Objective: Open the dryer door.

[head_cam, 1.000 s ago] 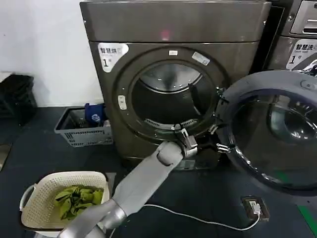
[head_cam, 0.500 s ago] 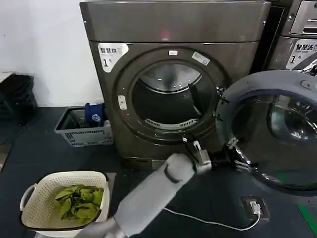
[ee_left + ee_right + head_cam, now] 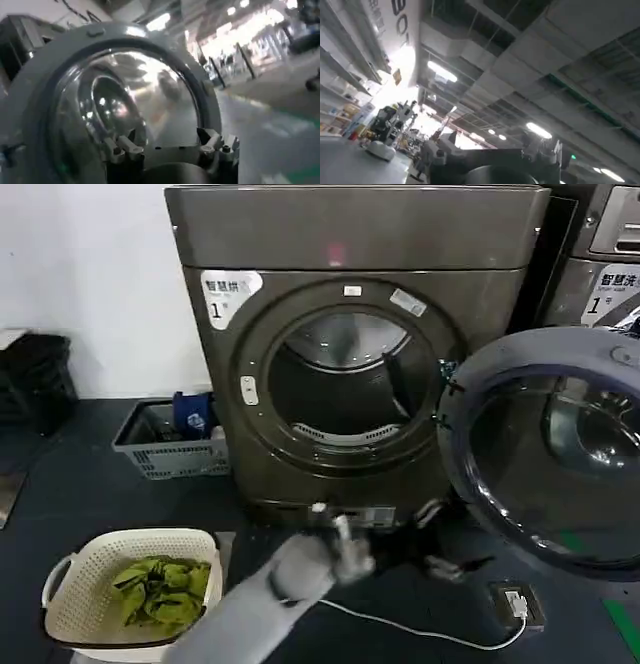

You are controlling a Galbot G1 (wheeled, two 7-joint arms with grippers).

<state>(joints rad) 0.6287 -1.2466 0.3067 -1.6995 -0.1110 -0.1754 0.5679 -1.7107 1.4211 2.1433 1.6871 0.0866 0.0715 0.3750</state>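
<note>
Since half a second ago my left gripper (image 3: 440,542) has dropped away from the dryer door (image 3: 545,449) and now sits low, just below the door's lower edge near the floor; it is motion-blurred, but in the left wrist view its fingers (image 3: 125,147) stand apart with nothing between them. That door hangs swung wide to the right of the dryer (image 3: 350,354), leaving the round drum opening bare. On the dryer's upper left I read a white sticker (image 3: 228,292) with Chinese characters and a "1"; the neighbouring machine (image 3: 600,264) carries a similar label. Beside the dryer a grey crate (image 3: 170,446) holds dark and blue items. Nearer me, a cream laundry basket (image 3: 125,584) holds green cloth (image 3: 160,584). My right gripper (image 3: 495,155) points up at a ceiling; its jaws stand apart with nothing between them.
</note>
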